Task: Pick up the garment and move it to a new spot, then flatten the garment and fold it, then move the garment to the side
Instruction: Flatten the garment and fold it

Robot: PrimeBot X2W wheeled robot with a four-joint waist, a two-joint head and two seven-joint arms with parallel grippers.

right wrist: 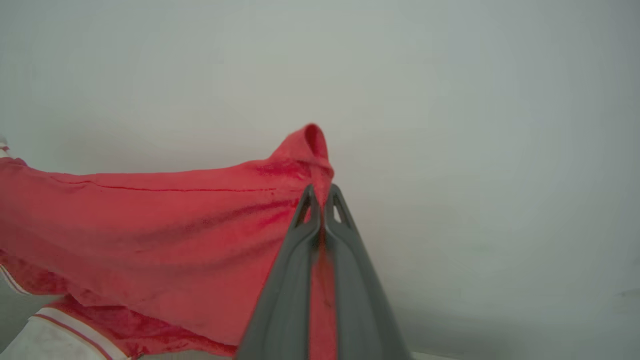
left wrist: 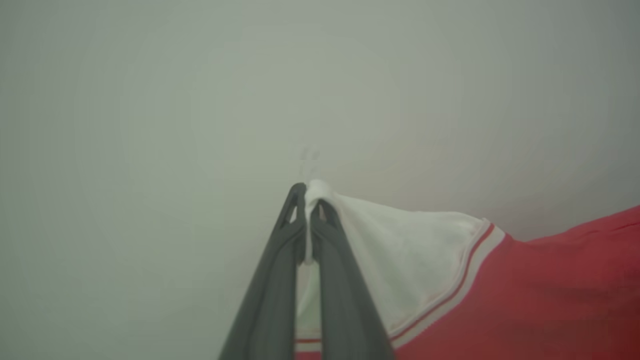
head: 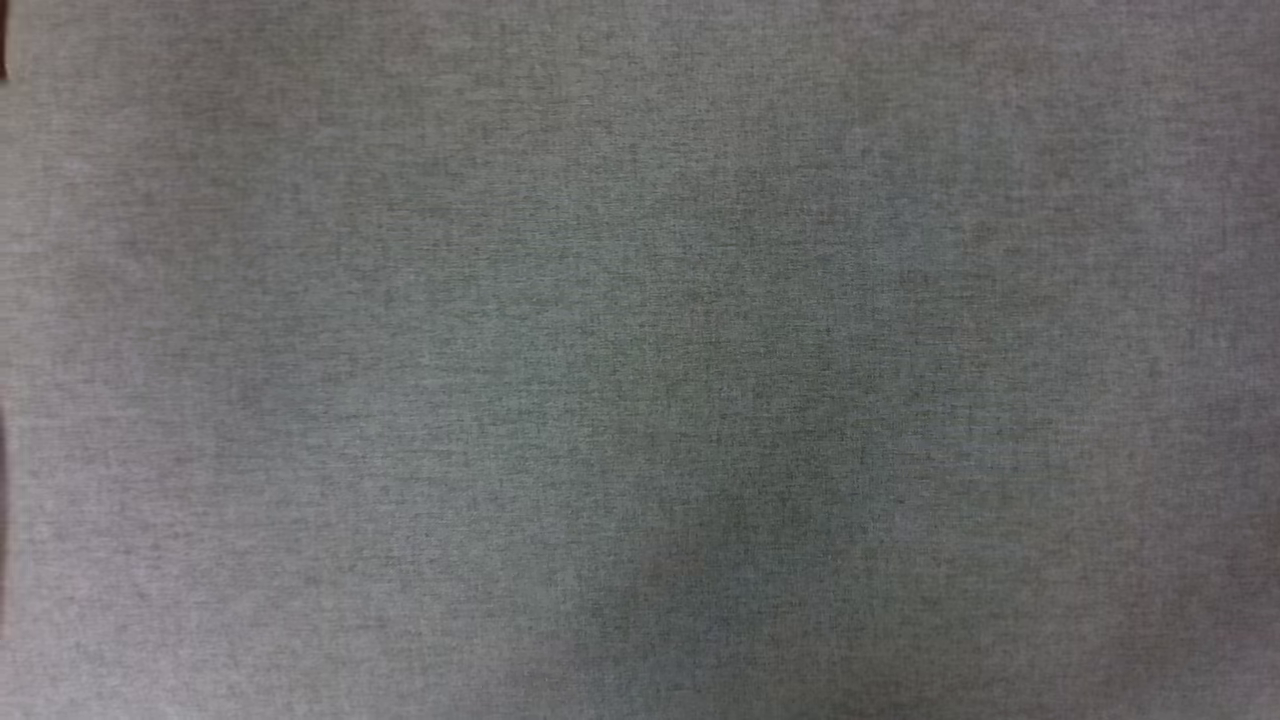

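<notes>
Left pincer (left wrist: 307, 197) clamped on garment (left wrist: 525, 295) white sleeve; right pincer (right wrist: 321, 193) clamped on red fold

The table (head: 640, 300) carried a grey, finely woven covering, mottled with soft darker patches toward the lower middle of the head view. A thin dark sliver (head: 3, 520) showed at that view's left border. In the wrist views, the pale grey surface (left wrist: 150, 100) was blurred.

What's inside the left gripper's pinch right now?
The left gripper is shut on the garment: a tuft of its white sleeve pokes out past the fingertips. The fingers cover how far cloth runs down between them.
</notes>
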